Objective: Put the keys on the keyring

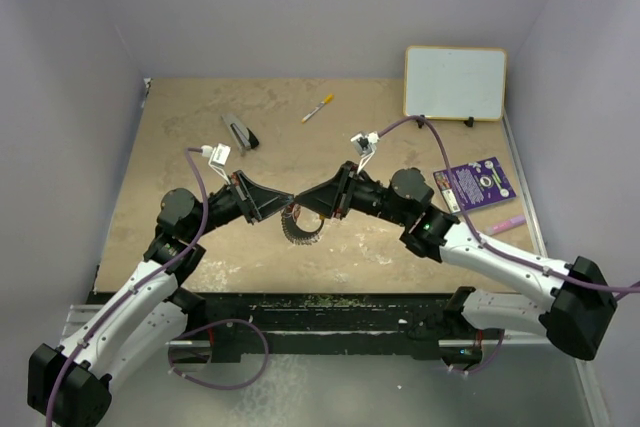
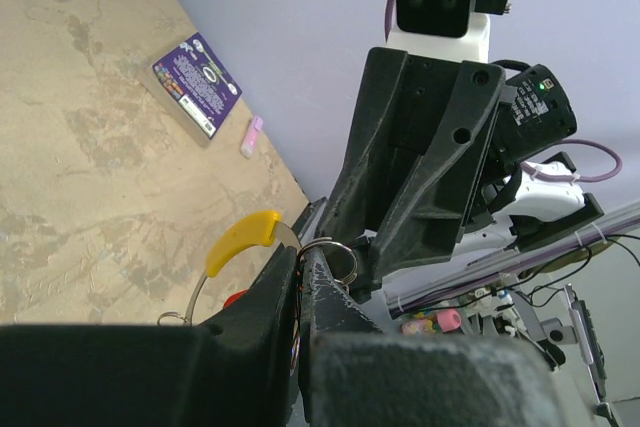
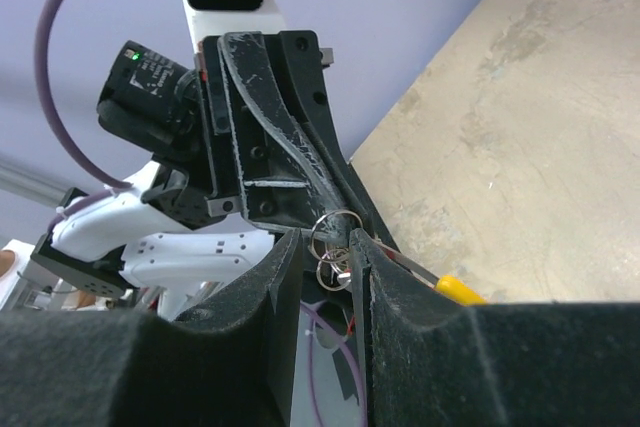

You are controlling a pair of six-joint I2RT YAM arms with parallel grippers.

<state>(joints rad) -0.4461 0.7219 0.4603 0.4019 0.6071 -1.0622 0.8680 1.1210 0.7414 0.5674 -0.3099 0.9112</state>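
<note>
Ravi: Left tool [image 2: 300,272] fills the bottom of its own wrist view, fingers closed on the keyring [image 1: 300,226] wire just beside the yellow arc [image 2: 243,239]. Ring hangs in the air between both arms, above the surface [image 1: 200,157].
Mei: And the right tool [image 3: 328,255]?
Ravi: Jaws partly apart, tip to tip with the left. Keys [image 3: 334,245] sit in that gap, showing only as small split rings. Cannot tell if it pinches them or just brackets them.
Mei: Progress?
Ravi: Mid-threading, I'd judge. Both parts are lifted and brought together, but no view shows a split ring looped over the big wire. Threading and letting go are left.
Mei: View differences?
Ravi: Top view gives the layout and the hanging loop of silver pieces, but the contact spot is hidden between the tools. Left wrist shows the red tag [image 2: 235,299] under the yellow arc. Right wrist alone shows the gap between the right fingers and the rings in it.
</note>
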